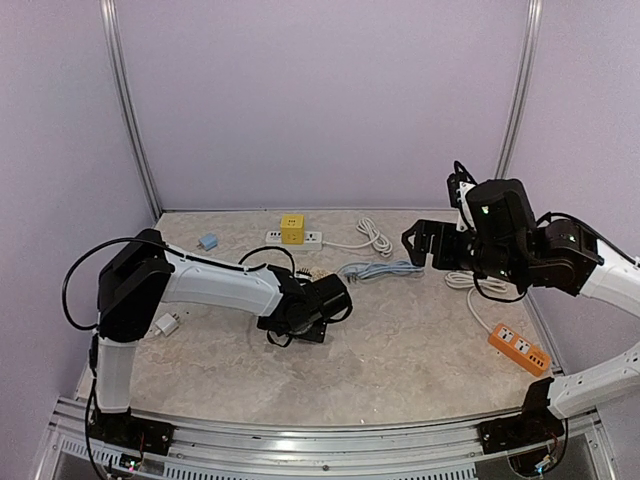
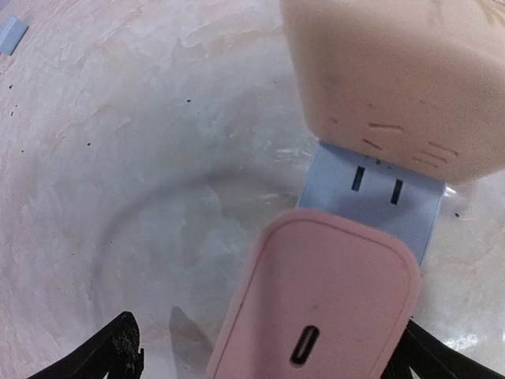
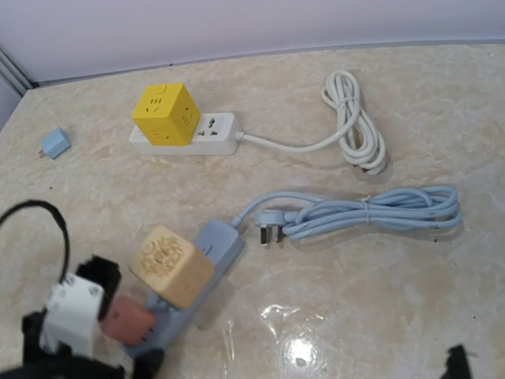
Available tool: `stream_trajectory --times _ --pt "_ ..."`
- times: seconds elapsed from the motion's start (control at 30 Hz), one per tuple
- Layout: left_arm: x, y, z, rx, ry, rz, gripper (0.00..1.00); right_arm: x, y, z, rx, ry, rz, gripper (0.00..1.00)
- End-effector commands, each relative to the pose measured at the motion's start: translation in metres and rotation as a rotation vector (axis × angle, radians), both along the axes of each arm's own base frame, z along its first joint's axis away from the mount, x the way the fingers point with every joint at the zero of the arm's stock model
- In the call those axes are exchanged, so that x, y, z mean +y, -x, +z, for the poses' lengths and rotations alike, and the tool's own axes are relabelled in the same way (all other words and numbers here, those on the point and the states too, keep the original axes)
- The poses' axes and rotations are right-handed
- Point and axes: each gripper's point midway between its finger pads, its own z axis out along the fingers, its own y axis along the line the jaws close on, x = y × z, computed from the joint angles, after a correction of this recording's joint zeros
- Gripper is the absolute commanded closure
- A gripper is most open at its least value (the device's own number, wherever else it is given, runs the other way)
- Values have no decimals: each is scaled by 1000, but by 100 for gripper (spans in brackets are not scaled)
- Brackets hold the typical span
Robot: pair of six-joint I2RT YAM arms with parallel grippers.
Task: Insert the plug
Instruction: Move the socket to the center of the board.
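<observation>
On the blue strip, pink plug [image 2: 319, 300]: it stands at the strip's end, USB port facing up at our left wrist camera; we cannot see its prongs, so we cannot tell whether it is fully seated.
Blue strip [image 2: 379, 197]: it lies flat, its long axis running from the plug past the free pair of slots and under the beige cube adapter [image 2: 394, 79].
Left gripper [image 2: 272, 351]: it is right above the plug with jaws wide apart, one black fingertip [image 2: 110, 355] on each side and the plug's broader width between them. It grips nothing.
Coming move, as we judge it: close or press straight down, because the plug is already between the jaws.
Right gripper [image 1: 425, 245]: its jaws are apart and it hangs well away, so the left arm is nearer.
</observation>
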Motion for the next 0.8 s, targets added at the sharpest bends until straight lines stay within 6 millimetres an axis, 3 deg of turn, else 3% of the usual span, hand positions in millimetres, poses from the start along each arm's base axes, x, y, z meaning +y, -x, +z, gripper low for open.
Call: stream_trajectory --times 0.0,0.53,0.77 --pt "25 -18 10 -47 -28 44 1 7 1 -6 13 10 20 0" --pt "81 -76 8 -84 -50 165 1 8 2 -10 24 6 26 0" --pt "95 -102 6 -91 -26 188 1 3 3 -15 41 35 16 0"
